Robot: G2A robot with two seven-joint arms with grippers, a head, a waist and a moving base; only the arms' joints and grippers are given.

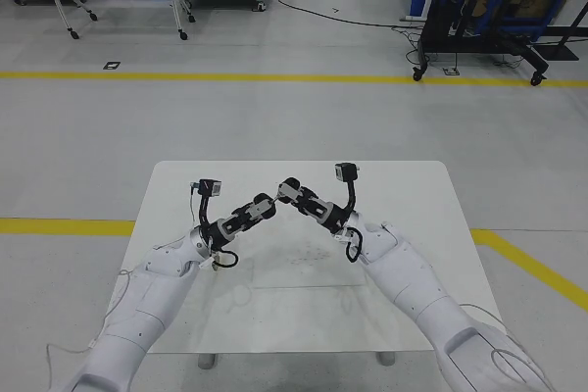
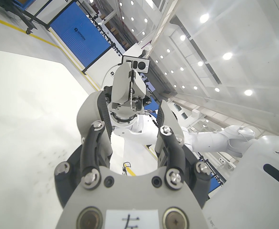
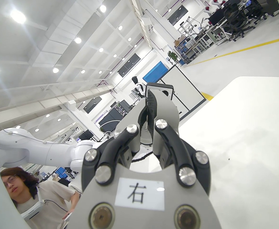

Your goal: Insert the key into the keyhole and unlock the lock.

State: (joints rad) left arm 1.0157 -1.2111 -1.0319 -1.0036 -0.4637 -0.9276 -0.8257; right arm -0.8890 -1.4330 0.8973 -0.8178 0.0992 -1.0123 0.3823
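From above, both arms are raised over the white table (image 1: pixel 412 186). The left gripper (image 1: pixel 270 202) and the right gripper (image 1: pixel 286 189) meet tip to tip above the middle of it, near its far edge. Their jaws are too small here to judge.

In the left wrist view, the left gripper (image 2: pixel 132 101) has its jaws spread wide and holds nothing. The right gripper (image 2: pixel 130 84) faces it head-on, in line with the gap between the spread fingers (image 2: pixel 91 110). I cannot tell if the two touch. The table (image 2: pixel 22 96) lies off to one side below.

In the right wrist view, the right gripper (image 3: pixel 151 101) has its jaws pressed together, with a dark strip along the seam. Whether the key is pinched there I cannot tell, nor where the lock is. The table (image 3: pixel 249 120) lies beside it.
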